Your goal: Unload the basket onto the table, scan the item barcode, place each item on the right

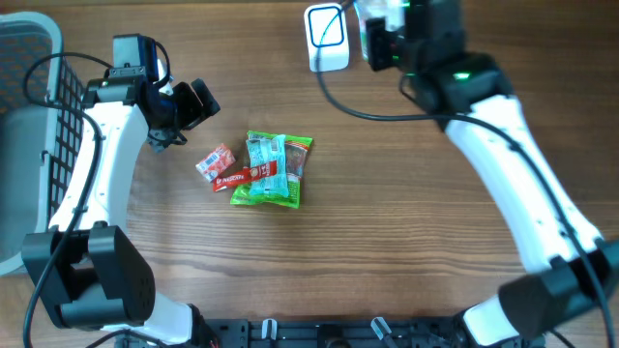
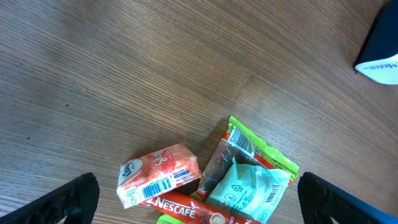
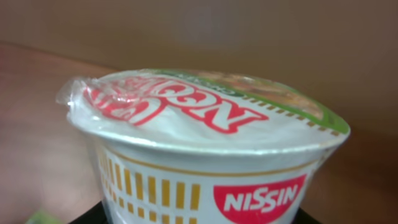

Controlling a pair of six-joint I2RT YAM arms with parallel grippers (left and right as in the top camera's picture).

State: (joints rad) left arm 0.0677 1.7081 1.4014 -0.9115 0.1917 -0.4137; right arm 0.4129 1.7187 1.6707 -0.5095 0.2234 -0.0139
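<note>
A white Nissin cup noodle [image 3: 205, 143] with a red-lettered lid fills the right wrist view. It sits between the dark fingers of my right gripper [image 3: 199, 219], which are closed on its sides. Overhead, that gripper [image 1: 385, 37] holds the cup [image 1: 371, 17] at the table's far edge, just right of the white barcode scanner [image 1: 327, 37]. My left gripper [image 2: 199, 208] hangs open over a pile of packets and holds nothing. In the pile are a small orange carton [image 2: 158, 174] with its barcode facing up, a Nescafe stick [image 2: 186, 208] and a teal pouch [image 2: 249, 190].
The pile of packets [image 1: 261, 169] lies mid-table, with a green wrapper [image 2: 258, 146] under the pouch. A grey wire basket [image 1: 29, 116] stands at the left edge. A black cable [image 1: 387, 114] runs along the right arm.
</note>
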